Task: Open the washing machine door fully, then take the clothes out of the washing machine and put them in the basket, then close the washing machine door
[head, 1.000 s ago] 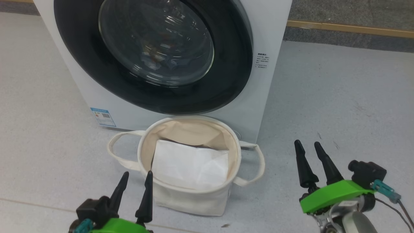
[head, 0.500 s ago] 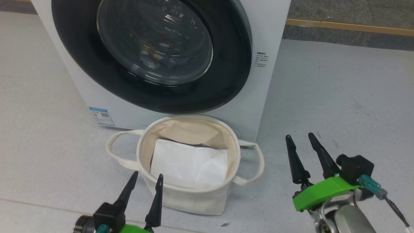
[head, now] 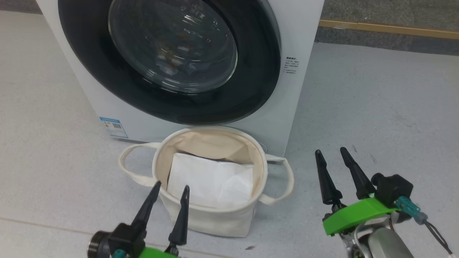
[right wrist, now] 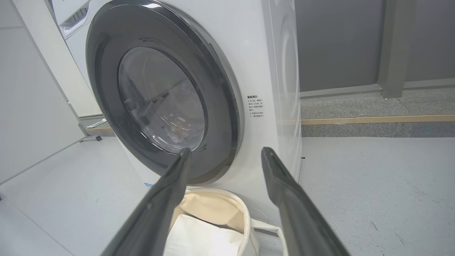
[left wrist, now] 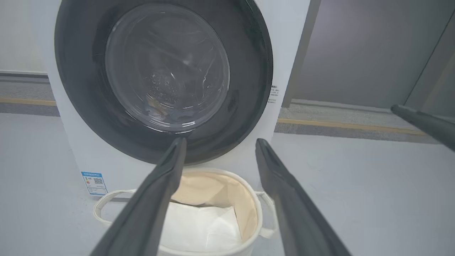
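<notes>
The left gripper sits at the lower left of the head view. Its two dark, tapered fingers are spread and hold nothing. The tips overlap the near rim of the basket, though whether they touch it cannot be told. The right gripper, at the lower right on a green mount, is also parted and empty above the speckled grey floor, well to the right of the basket.

The basket is round, soft cream canvas with two loop handles and has a creased white sheet inside. It stands at lower centre, just in front of the washing machine, a smooth white box.

Higher in the frame, the washing machine door lies shut against the front. It has a wide glossy black rim around bulging clear glass. Behind the glass the clothes show only as dim orange and blue scraps.
</notes>
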{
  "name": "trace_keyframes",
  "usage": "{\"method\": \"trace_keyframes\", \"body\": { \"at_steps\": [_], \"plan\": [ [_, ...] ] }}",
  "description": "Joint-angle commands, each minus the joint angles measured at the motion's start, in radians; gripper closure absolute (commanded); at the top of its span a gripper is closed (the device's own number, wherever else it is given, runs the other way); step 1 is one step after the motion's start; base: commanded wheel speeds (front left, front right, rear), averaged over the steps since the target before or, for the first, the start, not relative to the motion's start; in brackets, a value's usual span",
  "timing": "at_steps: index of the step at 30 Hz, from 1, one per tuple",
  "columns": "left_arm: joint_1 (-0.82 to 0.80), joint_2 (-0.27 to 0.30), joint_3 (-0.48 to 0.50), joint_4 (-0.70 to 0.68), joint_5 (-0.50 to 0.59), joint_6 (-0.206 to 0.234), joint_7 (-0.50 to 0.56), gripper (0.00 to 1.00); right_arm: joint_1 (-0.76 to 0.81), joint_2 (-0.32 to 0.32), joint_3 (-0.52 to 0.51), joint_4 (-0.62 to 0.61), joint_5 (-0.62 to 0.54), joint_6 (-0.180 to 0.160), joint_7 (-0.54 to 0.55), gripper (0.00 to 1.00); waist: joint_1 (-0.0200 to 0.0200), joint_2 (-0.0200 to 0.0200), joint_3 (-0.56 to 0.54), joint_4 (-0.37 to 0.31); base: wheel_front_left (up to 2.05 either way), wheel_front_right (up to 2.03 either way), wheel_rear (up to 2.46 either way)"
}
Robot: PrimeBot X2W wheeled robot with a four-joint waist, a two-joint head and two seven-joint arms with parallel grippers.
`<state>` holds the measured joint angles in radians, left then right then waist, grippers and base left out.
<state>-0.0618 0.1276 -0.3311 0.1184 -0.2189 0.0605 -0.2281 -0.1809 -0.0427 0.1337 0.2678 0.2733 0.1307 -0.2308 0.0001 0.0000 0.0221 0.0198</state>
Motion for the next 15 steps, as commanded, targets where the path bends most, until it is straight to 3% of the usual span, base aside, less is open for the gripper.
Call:
{"method": "trace_keyframes", "body": {
  "at_steps": [1,8,15],
  "plan": [
    [-0.036,-0.018,0.04,-0.061,-0.017,-0.014,-0.019,0.0,-0.056,-0.007,0.02,-0.038,-0.015,0.0,-0.016,0.0,0.0,0.0,0.004,0.001,0.0,0.0,0.0],
    [-0.034,-0.022,0.044,-0.07,0.043,-0.025,-0.034,0.0,-0.051,-0.008,-0.007,-0.039,0.13,0.0,-0.031,0.0,0.0,0.0,0.012,0.002,0.0,0.0,0.0],
    [-0.037,-0.018,0.051,-0.052,0.09,-0.013,-0.034,0.0,-0.061,-0.008,-0.023,-0.009,0.035,0.0,-0.031,0.0,0.0,0.0,0.018,-0.004,0.0,0.0,0.0]
  ]
}}
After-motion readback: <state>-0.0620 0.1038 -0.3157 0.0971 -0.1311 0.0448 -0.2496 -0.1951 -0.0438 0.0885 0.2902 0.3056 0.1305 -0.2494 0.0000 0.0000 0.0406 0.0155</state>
